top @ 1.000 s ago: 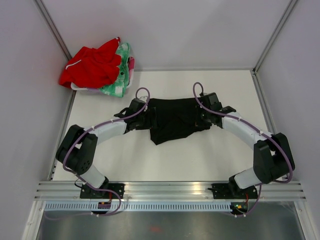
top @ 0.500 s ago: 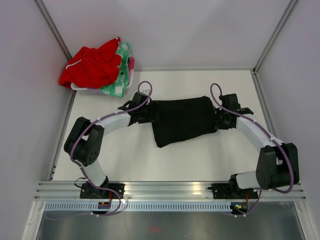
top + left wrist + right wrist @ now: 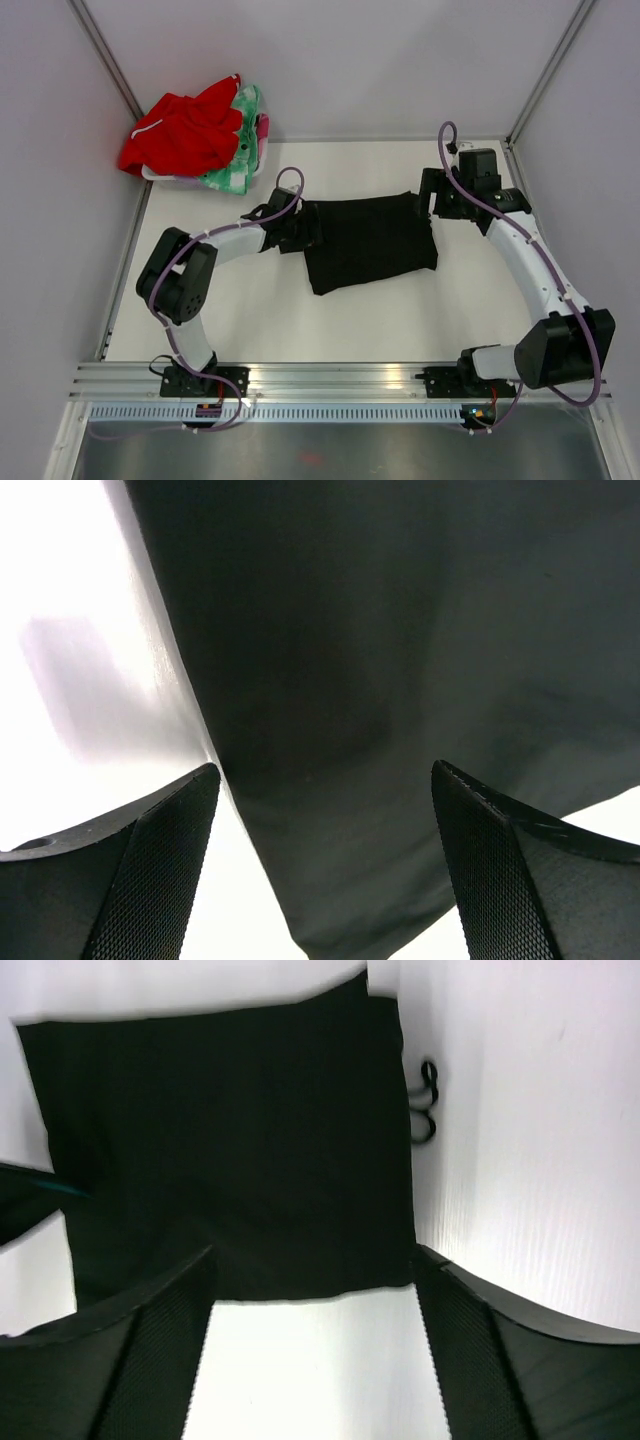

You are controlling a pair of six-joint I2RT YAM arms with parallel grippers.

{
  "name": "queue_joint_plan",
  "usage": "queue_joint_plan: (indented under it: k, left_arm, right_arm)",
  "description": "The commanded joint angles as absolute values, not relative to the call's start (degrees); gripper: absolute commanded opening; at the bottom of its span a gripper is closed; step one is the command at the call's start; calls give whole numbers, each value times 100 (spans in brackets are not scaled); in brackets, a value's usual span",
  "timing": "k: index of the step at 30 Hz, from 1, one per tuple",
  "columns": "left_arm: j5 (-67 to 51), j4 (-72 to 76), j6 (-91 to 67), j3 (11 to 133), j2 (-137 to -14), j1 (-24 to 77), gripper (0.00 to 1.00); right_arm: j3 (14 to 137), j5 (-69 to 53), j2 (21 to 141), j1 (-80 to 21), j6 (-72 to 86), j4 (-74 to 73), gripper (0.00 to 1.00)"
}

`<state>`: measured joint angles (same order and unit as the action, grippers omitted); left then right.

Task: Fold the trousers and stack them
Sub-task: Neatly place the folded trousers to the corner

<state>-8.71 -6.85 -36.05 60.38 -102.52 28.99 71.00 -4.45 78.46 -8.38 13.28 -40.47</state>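
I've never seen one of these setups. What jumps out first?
Folded black trousers lie in the middle of the table, the left gripper open at their left edge and the right gripper open by their far right corner. A red garment is heaped on a green-and-pink cloth in the far left corner.

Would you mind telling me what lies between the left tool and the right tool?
The folded black trousers lie on the white table between the left tool and the right tool; the top external view shows this.

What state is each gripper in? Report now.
Left gripper: open, holding nothing, over the trousers.
Right gripper: open, holding nothing, above the trousers.
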Motion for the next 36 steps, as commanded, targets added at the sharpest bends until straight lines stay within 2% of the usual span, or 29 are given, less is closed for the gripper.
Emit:
queue_joint_plan:
  k: [1, 5, 11, 17, 20, 21, 23, 24, 25, 26, 27, 28, 29, 32, 33, 35, 36]
  left_arm:
    - [-854, -387, -4148, 6135, -10476, 2892, 91]
    - [-633, -116, -4456, 5845, -10459, 2892, 91]
    - [-686, 395, -4798, 5546, -10494, 2900, 87]
    - [-668, 483, -4904, 5607, -10696, 2935, 79]
    - [-659, 448, -4904, 5660, -10793, 2971, 68]
    - [-642, 422, -4904, 5678, -10819, 2979, 62]
    - [-659, 361, -4869, 5765, -10880, 2979, 58]
    - [-642, 317, -4843, 5800, -10890, 2979, 49]
    - [-615, 273, -4747, 5896, -10898, 2979, 44]
    - [-589, 185, -4685, 5950, -10907, 2979, 39]
    - [-519, 132, -4615, 6089, -10925, 2979, 27]
    - [-466, 62, -4432, 6187, -10942, 2979, 21]
    - [-405, -173, -4343, 6301, -11003, 2979, 16]
    - [-176, -526, -3965, 6801, -11083, 2962, 4]
    - [-106, -658, -3868, 6994, -11118, 2962, 3]
    - [-79, -747, -3631, 7180, -11153, 2910, 6]
    - [-114, -878, -3560, 7407, -11197, 2883, 29]
  right_arm:
    - [6928, -334, 7935, -826, 1362, -3344, 88]
    - [6803, -395, 8935, -791, 1310, -2787, 98]
    - [6847, -431, 9570, -677, 1214, -2277, 98]
    - [6794, -633, 10045, -492, 1099, -2013, 98]
    - [6654, -869, 10221, -457, 1107, -1811, 98]
    - [6575, -1001, 10265, -466, 1142, -1732, 96]
    - [6513, -1264, 10423, -457, 1256, -1521, 92]
    - [6452, -1292, 10485, -457, 1292, -1460, 89]
    - [6434, -1309, 10616, -457, 1353, -1372, 87]
    - [6425, -1344, 10678, -457, 1371, -1354, 85]
    - [6416, -1440, 10748, -457, 1388, -1327, 77]
    - [6407, -1494, 10819, -457, 1423, -1231, 71]
    - [6399, -1520, 10854, -457, 1502, -1196, 53]
    - [6538, -1249, 11012, -457, 1617, -1239, 21]
    - [6661, -1091, 11065, -448, 1617, -1283, 5]
    - [6802, -774, 11197, -378, 1617, -1353, 0]
    - [6942, -721, 11249, -265, 1661, -1354, 0]
